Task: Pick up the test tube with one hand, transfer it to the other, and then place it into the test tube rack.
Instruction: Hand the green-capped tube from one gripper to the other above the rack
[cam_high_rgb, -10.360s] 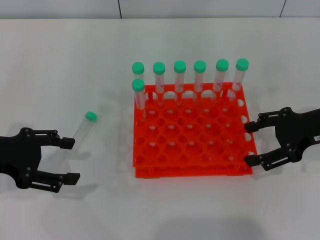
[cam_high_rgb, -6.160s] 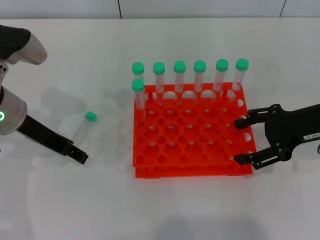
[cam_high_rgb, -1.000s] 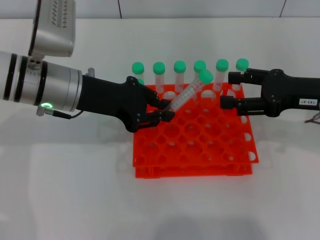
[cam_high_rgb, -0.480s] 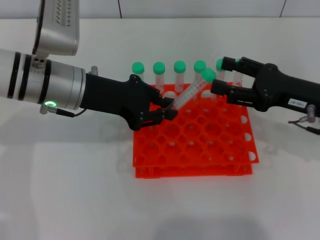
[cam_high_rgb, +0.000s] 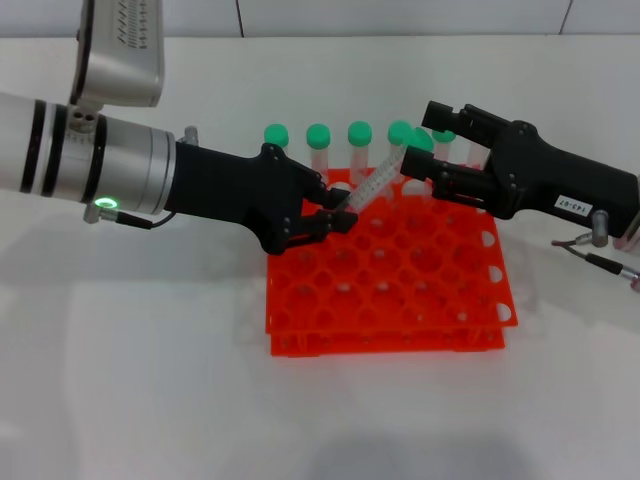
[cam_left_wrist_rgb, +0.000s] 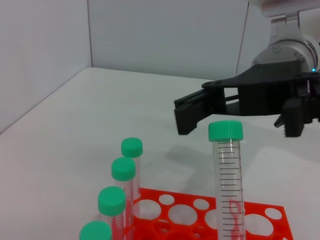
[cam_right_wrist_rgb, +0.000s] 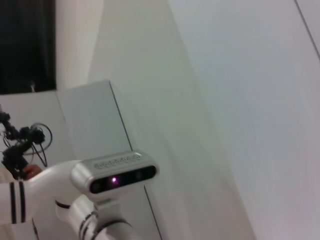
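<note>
Head view: tilted test tube between end effectors

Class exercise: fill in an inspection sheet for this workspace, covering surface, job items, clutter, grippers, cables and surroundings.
Surface: white table, bare part clean.
Job items: test tube tilted above the orange rack, green cap toward the right gripper; seven other green-capped tubes along the rack's far side.
Clutter: nothing seen.
Grippers: left gripper shut on the test tube's lower end; right gripper open, fingers either side of the cap end.
Cables: thin wires beside the right wrist.
Surroundings: pale wall panels behind the table.
</note>
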